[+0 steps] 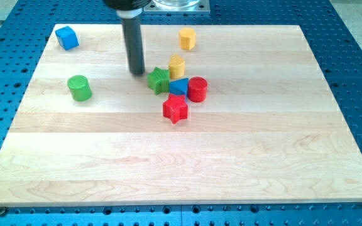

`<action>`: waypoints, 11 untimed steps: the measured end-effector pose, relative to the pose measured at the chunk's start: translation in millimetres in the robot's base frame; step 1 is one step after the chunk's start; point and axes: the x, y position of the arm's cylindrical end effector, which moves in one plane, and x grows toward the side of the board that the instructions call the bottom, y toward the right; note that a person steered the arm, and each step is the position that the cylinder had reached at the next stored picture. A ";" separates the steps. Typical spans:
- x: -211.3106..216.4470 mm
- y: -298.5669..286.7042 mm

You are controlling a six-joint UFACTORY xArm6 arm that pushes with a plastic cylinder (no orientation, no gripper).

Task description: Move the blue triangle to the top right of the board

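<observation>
pale wood board point(168, 163) on a blue perforated bench point(357, 75). toward the middle, a red star point(175, 109); beyond it a blue triangle point(179, 87) wedged between a green star point(159, 80) and red cylinder point(197, 89), a yellow block point(176, 66) behind. green cylinder point(79, 88) toward the left edge. my tip point(137, 73) just left of the green star; no pincer, only a rod. farther, a yellow hexagon point(187, 38) by the top edge, a blue cube point(67, 37) at the top-left corner.

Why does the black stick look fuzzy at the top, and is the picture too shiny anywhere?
In the camera view, the rod blurs near the view's top, where it is closest to the lens; my tip is sharper, just left of the green star. The blue triangle looks crisp. The board shows soft, even light with faint shadows and no strong glare.
</observation>
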 end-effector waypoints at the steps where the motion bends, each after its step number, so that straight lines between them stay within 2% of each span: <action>1: 42.7 54.6; 3: 58.1 69.2; 4: 45.2 108.0; 5: 69.0 92.2; 6: 65.4 128.5; 8: -36.4 191.1; 10: -74.5 274.9; 11: -98.9 280.5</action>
